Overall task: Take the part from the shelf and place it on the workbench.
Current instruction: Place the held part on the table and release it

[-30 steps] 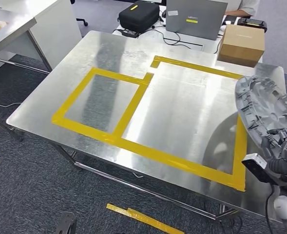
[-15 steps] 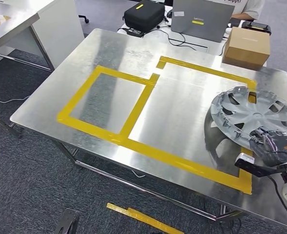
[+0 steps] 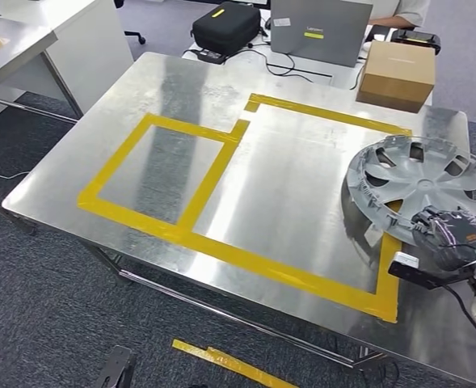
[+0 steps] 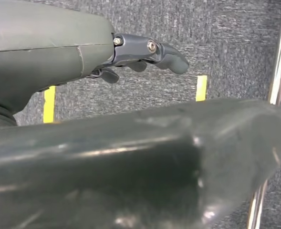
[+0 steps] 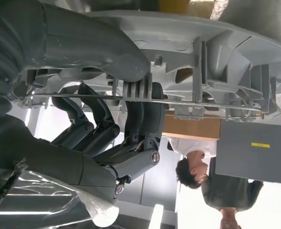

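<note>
**Item: wheel cover, held at the workbench's right edge**

Wheel cover [image 3: 419, 182]: grey plastic, spoked, ribbed underside. It sits low and nearly flat over the right end of the workbench [image 3: 284, 186]. I cannot tell whether its far rim touches the metal. Its near rim overlaps the right strip of the yellow tape [image 3: 235, 255] and it reaches toward the bench's right edge.

My right hand [image 3: 452, 238]: clamped on the cover's near rim, thumb on one face and dark fingers [image 5: 95, 119] curled around the ribs and wire ring from the other, as the right wrist view shows.

My left hand [image 4: 146, 52]: hanging beside the bench over grey carpet [image 4: 221, 43], fingers loosely curled and close together, holding nothing. A chrome table leg [image 4: 275, 86] stands close by.

Workbench surface: bare sheet metal, marked by tape into a small rectangle on the left and a larger one on the right. The larger bay lies open from the cover leftward to the tape divider.

Far edge: cardboard box [image 3: 397, 75] just beyond the right rear corner; grey laptop [image 3: 321, 31] and black case [image 3: 226, 27] on the next table behind.

A person [image 5: 211, 183] sits behind the laptop.

Floor: loose tape strip [image 3: 232, 364] below the near edge.
</note>
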`<action>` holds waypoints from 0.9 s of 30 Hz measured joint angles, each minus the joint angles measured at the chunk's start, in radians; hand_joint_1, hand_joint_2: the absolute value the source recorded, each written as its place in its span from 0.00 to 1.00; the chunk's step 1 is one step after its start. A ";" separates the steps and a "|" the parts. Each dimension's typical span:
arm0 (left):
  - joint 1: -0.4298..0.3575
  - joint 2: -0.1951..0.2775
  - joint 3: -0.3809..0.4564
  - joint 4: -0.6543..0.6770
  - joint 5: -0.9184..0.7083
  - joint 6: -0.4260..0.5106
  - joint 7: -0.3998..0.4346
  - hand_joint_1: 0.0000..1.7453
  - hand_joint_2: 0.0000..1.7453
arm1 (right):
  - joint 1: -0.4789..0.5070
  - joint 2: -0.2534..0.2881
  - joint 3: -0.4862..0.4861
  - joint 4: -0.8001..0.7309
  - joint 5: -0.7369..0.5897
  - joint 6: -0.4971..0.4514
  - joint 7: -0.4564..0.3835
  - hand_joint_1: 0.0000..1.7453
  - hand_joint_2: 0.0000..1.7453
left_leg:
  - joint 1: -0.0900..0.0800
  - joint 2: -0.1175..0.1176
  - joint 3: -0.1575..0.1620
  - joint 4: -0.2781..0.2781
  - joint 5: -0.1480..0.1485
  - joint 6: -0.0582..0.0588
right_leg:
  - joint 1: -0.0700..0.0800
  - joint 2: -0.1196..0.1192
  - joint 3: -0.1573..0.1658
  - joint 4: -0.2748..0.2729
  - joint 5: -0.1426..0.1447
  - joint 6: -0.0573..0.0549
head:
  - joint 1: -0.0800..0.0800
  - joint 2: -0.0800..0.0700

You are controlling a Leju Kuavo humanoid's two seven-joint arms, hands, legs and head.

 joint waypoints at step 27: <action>-0.020 -0.009 -0.044 -0.009 -0.015 0.009 -0.003 0.00 0.00 | -0.375 0.515 0.239 0.242 0.086 -0.202 -0.262 1.00 1.00 | 0.008 0.002 0.010 -0.055 0.002 -0.030 | -0.014 -0.001 -0.018 0.013 0.001 -0.003 | 0.003 0.000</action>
